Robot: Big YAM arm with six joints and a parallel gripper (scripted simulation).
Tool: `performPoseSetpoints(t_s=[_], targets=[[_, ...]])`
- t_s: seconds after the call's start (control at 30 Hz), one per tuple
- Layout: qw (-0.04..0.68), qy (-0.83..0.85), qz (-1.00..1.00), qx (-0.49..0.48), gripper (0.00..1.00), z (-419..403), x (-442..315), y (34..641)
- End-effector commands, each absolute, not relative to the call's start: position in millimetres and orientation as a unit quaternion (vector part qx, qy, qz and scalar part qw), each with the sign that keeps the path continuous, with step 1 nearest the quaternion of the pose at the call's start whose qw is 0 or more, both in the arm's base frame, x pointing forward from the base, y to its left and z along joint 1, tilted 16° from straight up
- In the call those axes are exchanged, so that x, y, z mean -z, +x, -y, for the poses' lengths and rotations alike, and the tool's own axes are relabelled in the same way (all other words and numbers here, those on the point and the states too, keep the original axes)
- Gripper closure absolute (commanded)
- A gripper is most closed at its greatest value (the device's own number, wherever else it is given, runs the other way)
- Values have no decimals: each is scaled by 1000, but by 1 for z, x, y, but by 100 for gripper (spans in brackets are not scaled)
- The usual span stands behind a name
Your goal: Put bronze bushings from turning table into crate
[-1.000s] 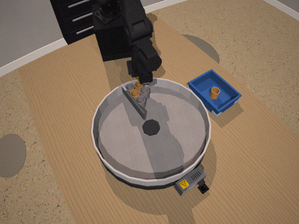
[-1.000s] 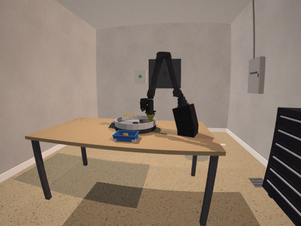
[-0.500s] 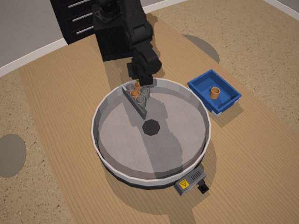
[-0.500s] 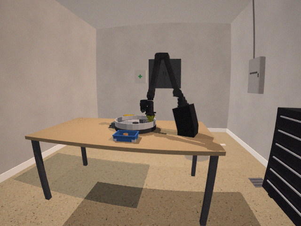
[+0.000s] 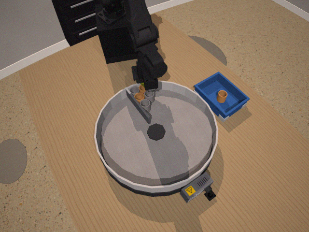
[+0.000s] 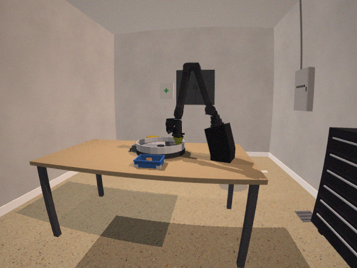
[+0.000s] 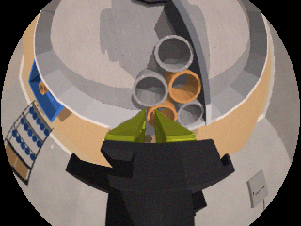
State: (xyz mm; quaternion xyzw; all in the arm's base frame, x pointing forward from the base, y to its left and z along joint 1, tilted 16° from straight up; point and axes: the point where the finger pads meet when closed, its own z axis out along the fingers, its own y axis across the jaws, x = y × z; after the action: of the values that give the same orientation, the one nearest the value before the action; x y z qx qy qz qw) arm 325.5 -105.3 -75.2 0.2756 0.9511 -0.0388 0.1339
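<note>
1. Noted jaws of black gripper with yellow-green tapered fingers (image 5: 142,84) (image 6: 178,143) nearly together, narrow gap, clamped on a bronze bushing; placed at rim of round grey-white turning table (image 5: 119,157) (image 6: 159,149) (image 7: 89,42).
2. Found one bronze cylindrical bushing (image 5: 141,89) (image 7: 173,114) at fingertips, another bronze bushing (image 5: 139,99) (image 7: 184,101) beside straight grey bar (image 5: 138,107) (image 7: 198,56), both on turning table.
3. Counted three steel bushings there.
4. Located third bronze bushing (image 5: 221,97) (image 6: 148,159) (image 7: 42,88) in blue rectangular crate (image 5: 231,109) (image 6: 149,163) (image 7: 55,110) beside turning table.

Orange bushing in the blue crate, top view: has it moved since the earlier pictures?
No. The orange bushing stands in the same spot against the walls of the blue crate.
</note>
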Motion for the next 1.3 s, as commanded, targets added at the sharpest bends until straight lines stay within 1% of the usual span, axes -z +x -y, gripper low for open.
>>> performPoseSetpoints(t_s=[0.0,0.73,0.77,1.27], targets=[[154,274,-949,39,88,113,69,340],[154,274,-949,39,88,113,69,340],[154,274,-949,39,100,113,69,340],[153,274,-949,42,100,113,69,338]])
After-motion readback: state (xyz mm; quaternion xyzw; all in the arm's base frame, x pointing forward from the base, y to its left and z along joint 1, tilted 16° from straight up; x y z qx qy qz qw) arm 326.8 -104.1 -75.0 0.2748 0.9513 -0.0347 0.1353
